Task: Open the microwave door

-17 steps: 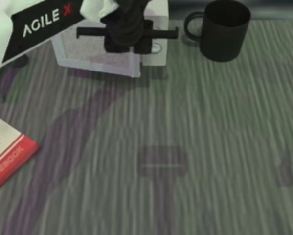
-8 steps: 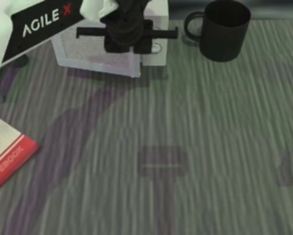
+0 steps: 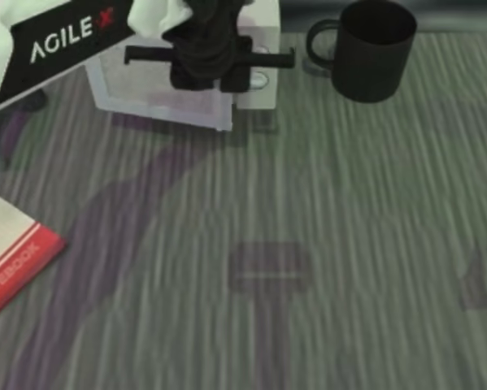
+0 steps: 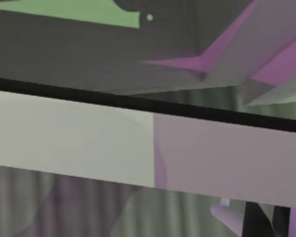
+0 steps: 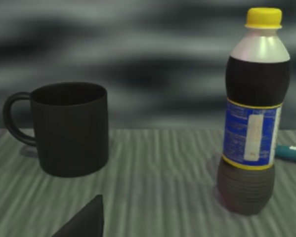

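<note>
Bystanders on the grey-green striped tabletop (image 3: pixel 324 244)

A matte black handled mug (image 3: pixel 371 49) stands upright at the far edge. A red-spined notebook (image 3: pixel 11 260) lies at the left edge. A dark cola bottle with yellow cap and blue label (image 5: pixel 253 113) stands upright, apart from the mug.

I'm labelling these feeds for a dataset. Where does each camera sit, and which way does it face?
Top view: above the table, looking down on the microwave, black mug, red notebook; left arm and left hand show.
Left wrist view: on the left arm, tight against a white panel; no arm part identifiable.
Right wrist view: low, level, facing the mug and a cola bottle; a dark tip shows.
Shared: mug.
</note>
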Controlling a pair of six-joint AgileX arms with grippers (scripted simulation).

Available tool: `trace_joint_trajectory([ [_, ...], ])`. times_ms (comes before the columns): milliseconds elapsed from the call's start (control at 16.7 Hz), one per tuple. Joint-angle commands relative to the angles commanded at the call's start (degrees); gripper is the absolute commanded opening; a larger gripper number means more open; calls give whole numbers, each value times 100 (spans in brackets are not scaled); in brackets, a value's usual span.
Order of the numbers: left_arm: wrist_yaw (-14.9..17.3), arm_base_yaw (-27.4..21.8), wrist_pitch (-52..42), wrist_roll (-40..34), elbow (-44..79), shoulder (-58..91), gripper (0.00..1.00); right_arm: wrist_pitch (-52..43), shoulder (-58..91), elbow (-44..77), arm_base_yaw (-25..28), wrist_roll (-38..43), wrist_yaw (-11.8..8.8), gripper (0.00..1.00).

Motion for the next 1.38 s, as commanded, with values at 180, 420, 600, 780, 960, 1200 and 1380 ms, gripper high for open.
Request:
trace_joint_trajectory([
  [180, 144, 66, 206, 316, -442, -286, 0, 0, 0, 0, 0, 0, 0, 100],
  [420, 227, 98, 338, 485, -660, -461, 0, 0, 0, 0, 0, 0, 0, 100],
  [600, 227, 98, 338, 485, -660, -461, 0, 0, 0, 0, 0, 0, 0, 100],
  [780, 227, 98, 338, 485, -660, -461, 0, 0, 0, 0, 0, 0, 0, 100],
  [960, 227, 98, 338, 485, -660, -461, 0, 0, 0, 0, 0, 0, 0, 100],
  [1200, 227, 98, 338, 485, -660, -461, 0, 0, 0, 0, 0, 0, 0, 100],
  [1380, 227, 98, 338, 485, -660, -461, 0, 0, 0, 0, 0, 0, 0, 100],
])
